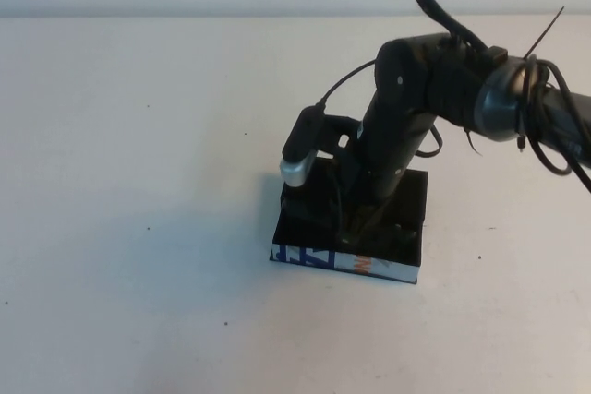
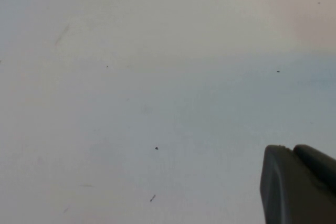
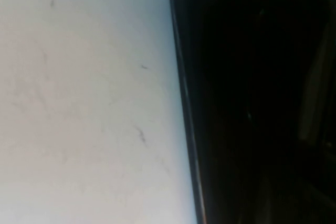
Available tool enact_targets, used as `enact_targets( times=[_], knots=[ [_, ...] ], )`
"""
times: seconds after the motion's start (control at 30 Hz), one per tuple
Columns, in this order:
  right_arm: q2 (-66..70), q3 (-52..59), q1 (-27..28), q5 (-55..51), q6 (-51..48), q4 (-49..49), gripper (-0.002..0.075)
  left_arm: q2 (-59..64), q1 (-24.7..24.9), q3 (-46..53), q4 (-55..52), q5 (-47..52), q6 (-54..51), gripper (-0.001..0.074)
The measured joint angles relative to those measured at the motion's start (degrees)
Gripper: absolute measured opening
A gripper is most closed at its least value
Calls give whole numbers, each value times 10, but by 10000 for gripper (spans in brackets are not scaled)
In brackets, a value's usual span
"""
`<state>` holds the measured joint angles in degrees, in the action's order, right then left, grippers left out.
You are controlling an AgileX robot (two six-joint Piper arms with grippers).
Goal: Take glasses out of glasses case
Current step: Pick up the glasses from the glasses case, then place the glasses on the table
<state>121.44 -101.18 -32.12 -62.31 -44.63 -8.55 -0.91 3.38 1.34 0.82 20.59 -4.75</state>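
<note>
Glasses case (image 1: 351, 260) on white table (image 1: 138, 182)

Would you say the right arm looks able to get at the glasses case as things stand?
Probably yes. The right gripper is already down inside the glasses case, with nothing between them. Its jaws are hidden against the black case. The left gripper is over bare table, out of the way.

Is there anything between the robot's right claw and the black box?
No, nothing. In the high view the right gripper is down inside the glasses case, no gap showing. The left gripper is over bare table.
</note>
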Motion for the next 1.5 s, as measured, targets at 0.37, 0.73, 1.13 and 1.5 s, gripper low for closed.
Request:
enact_targets(
  times=[0.37,0.73,1.13,1.5],
  knots=[
    [-87,-92,3,-81,257,54,46,0,0,0,0,0,0,-5],
    [-300,139,170,-82,386,-60,46,0,0,0,0,0,0,-5],
    [-420,522,269,166,397,-90,45,0,0,0,0,0,0,-5],
    [-344,536,269,277,339,-98,45,0,0,0,0,0,0,-5]
  ],
)
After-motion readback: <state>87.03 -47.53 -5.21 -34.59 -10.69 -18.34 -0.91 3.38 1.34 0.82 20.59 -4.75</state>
